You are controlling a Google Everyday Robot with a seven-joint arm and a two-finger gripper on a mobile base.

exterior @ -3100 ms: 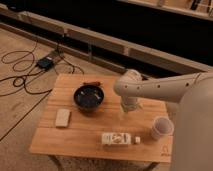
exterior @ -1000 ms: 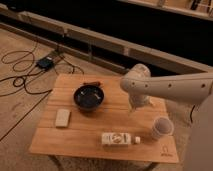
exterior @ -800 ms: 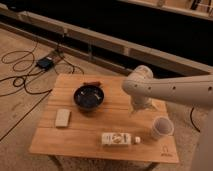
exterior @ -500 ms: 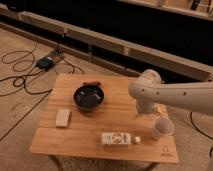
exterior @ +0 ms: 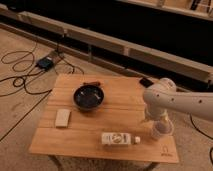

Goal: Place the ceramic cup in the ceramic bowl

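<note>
The ceramic cup [exterior: 160, 131], small and white, stands upright near the right front corner of the wooden table [exterior: 75, 142]. The ceramic bowl [exterior: 89, 97], round, wide and dark blue-black, sits left of the table's middle, well apart from the cup. My gripper [exterior: 161, 120] hangs from the white arm [exterior: 159, 97] that reaches in from the right. It is directly above the cup's rim and partly hides the cup's top. I cannot tell whether it touches the cup.
A white carton [exterior: 117, 138] with dark markings lies on its side at the front, left of the cup. A beige block [exterior: 62, 118] lies at the left front. A thin brown item [exterior: 92, 83] lies behind the bowl. A dark flat object [exterior: 146, 81] lies at the back right. Cables [exterior: 20, 75] cover the floor at left.
The arm has swung right and toward the front, from over the table's middle to above the cup. The cup, bowl and carton have not moved.
</note>
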